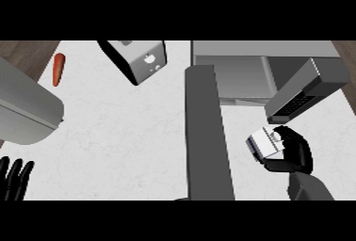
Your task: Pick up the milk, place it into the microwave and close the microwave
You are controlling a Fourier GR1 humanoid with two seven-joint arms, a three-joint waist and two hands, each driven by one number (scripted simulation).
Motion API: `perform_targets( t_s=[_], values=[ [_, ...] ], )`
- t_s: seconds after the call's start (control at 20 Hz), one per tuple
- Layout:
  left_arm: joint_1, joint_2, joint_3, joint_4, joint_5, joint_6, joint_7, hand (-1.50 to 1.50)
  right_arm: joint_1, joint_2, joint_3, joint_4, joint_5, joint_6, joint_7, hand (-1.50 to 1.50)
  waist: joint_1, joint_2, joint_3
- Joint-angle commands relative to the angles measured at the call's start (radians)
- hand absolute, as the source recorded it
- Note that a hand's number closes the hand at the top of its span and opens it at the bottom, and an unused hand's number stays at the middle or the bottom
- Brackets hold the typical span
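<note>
Right hand curls around the milk, holding it just before the open microwave, beside its door. The carton looks light, stiff, best gripped across its flat sides. Left hand rests open.

The counter is white with faint grey marbling, and an orange carrot lies on it near brown wood at the corner. The microwave is grey, its door dark grey, with a black keypad. The milk is white with a blue side, in the black right hand; the left hand is black too.
</note>
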Motion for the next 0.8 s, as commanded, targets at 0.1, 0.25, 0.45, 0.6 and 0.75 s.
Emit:
perform_targets(
  t_s=[0.1,0.25,0.45,0.6,0.75],
  values=[
    [0.051,-0.042,-0.03,-0.023,-0.052,0.014,-0.017,-1.5,0.053,0.076,0.11,-0.138,0.039,0.08,-0.026,1.5,-0.016,-0.004,-0.001],
    [0.035,-0.041,-0.007,0.013,-0.037,-0.016,-0.046,-1.5,0.105,0.048,0.134,-0.324,0.007,0.078,0.138,1.5,-0.023,-0.005,-0.002],
    [0.069,-0.032,0.004,-0.023,-0.027,-0.027,-0.039,-1.5,0.259,0.12,0.225,-0.629,0.03,-0.029,0.279,1.5,-0.029,-0.008,-0.002],
    [0.091,-0.029,0.036,-0.001,0.016,-0.065,-0.081,-1.5,0.354,0.145,0.261,-0.828,-0.004,-0.044,0.418,1.5,-0.027,-0.007,-0.002],
    [0.078,-0.028,0.042,-0.017,0.03,-0.066,-0.05,-1.5,0.403,0.183,0.383,-0.951,-0.035,-0.193,0.501,1.5,-0.02,-0.005,-0.001]
  ],
)
